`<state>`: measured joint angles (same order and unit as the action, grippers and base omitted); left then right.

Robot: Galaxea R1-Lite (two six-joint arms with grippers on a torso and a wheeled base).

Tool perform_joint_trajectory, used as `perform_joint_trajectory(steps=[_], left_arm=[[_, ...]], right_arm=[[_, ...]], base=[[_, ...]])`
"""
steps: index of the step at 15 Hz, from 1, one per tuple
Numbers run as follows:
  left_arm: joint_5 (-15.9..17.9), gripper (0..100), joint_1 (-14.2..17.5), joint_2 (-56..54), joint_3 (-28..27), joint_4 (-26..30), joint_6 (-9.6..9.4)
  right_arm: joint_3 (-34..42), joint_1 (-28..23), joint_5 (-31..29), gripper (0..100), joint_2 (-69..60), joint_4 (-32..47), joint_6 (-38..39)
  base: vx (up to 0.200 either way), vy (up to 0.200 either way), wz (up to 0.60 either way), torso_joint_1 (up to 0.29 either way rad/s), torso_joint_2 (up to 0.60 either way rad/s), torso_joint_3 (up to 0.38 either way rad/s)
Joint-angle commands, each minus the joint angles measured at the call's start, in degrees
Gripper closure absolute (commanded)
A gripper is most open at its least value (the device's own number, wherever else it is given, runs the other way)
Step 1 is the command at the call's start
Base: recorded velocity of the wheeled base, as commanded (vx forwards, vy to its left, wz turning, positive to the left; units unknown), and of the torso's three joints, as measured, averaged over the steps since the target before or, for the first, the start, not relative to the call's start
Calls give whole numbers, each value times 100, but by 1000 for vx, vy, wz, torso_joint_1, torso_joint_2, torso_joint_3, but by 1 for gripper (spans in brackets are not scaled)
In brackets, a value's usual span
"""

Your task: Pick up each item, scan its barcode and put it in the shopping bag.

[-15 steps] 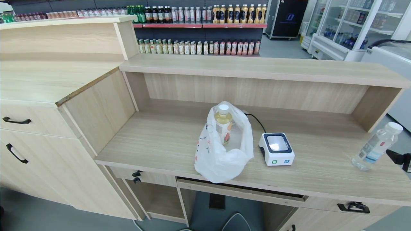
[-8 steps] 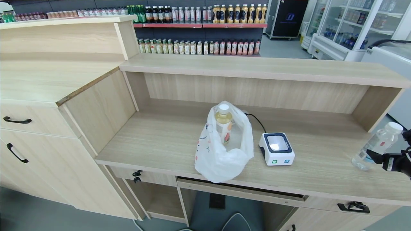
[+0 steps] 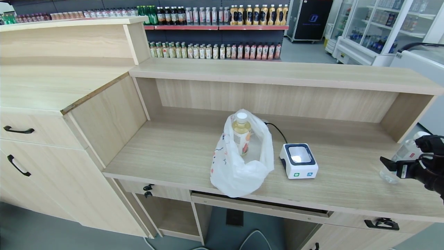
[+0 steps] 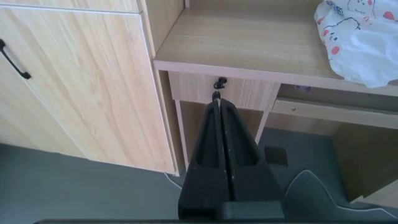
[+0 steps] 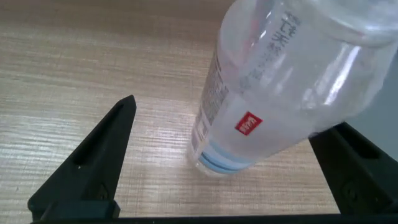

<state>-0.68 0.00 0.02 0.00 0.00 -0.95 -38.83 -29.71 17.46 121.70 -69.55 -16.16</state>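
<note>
The right end effector (image 5: 233, 118), fingers apart, has the clear bottle (image 5: 267, 81) standing between them on the counter (image 5: 74, 56), while the left end effector (image 4: 219, 102) is pressed together.

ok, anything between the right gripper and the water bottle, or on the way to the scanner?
Nothing visible. The right gripper is open, with its fingers on either side of the water bottle, which stands on the counter. Nothing lies on the counter between bottle and scanner.
</note>
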Motion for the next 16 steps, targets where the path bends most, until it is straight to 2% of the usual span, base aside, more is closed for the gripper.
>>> perform_joint_trajectory(steps=[1,12,13,16], left_arm=[[-2,100,0,-2,0,0,-2],[-2,100,0,-2,0,0,-2],[-2,100,0,-2,0,0,-2],[-2,100,0,-2,0,0,7]], right_arm=[[-345,35,-5,0,267,3,-27],[-855,150,-93,0,697,20,-71],[-872,158,-93,100,706,11,-62],[-1030,132,109,100,820,3,-18]], base=[[0,0,0,0,0,0],[0,0,0,0,0,0],[0,0,0,0,0,0],[0,0,0,0,0,0]])
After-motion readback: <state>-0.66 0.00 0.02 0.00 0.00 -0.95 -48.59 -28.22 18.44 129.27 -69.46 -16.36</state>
